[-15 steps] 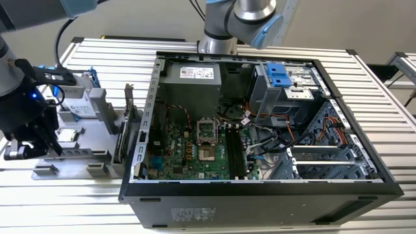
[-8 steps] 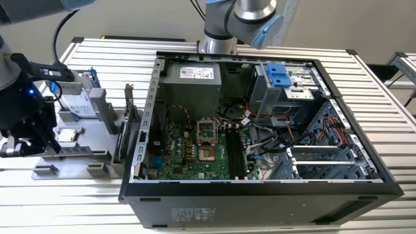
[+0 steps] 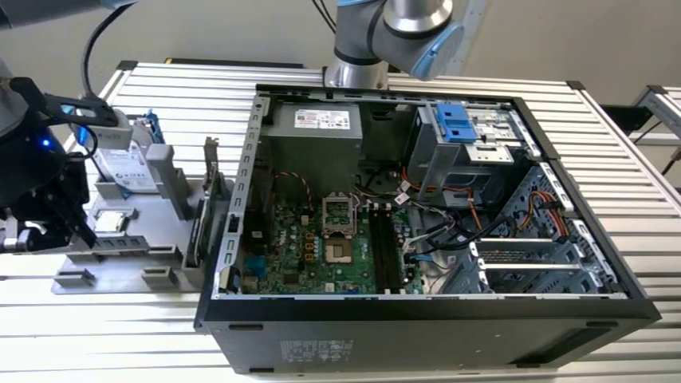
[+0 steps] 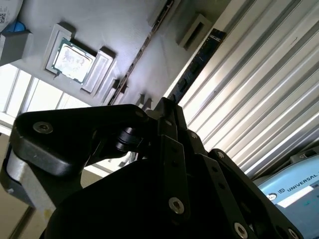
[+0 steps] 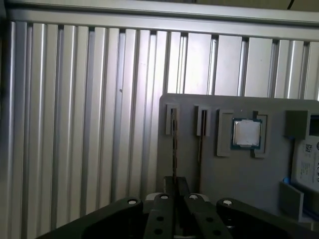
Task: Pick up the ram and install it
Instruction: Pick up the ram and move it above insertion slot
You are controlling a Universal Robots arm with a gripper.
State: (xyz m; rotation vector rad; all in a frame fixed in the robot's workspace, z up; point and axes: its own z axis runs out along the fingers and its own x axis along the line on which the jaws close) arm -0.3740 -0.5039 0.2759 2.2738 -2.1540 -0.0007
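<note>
Gripper (image 5: 174, 185) is at the exterior view's left, low over the grey fixture tray (image 3: 139, 255) on the slatted worktop (image 3: 617, 159). In the first wrist view its fingers are pinched narrow on one ram (image 5: 174, 144). The stick hangs edge-on above a tray slot and runs straight into the thin gap between the pads, and it is already lifted out of the tray. The second wrist view shows the same ram (image 4: 144, 45) as a thin dark line leading to the gripper (image 4: 167, 107).

Tray contents:
- 1 CPU (image 5: 247, 133) in its pocket, seen in both wrist views.
- 1 hard drive (image 3: 126, 167) at the far end.
- 1 dark card (image 3: 210, 199) upright on the edge nearest the case.
- 2 slot blocks side by side in the first wrist view. One is empty, with the held ram above it, and the other (image 5: 201, 122) holds a second thin edge I can't identify.

1 open PC case (image 3: 426, 315) sits beside the tray, at the exterior view's right. Its motherboard (image 3: 319, 247) is exposed, with the black memory slots (image 3: 385, 247) well apart from the gripper.
</note>
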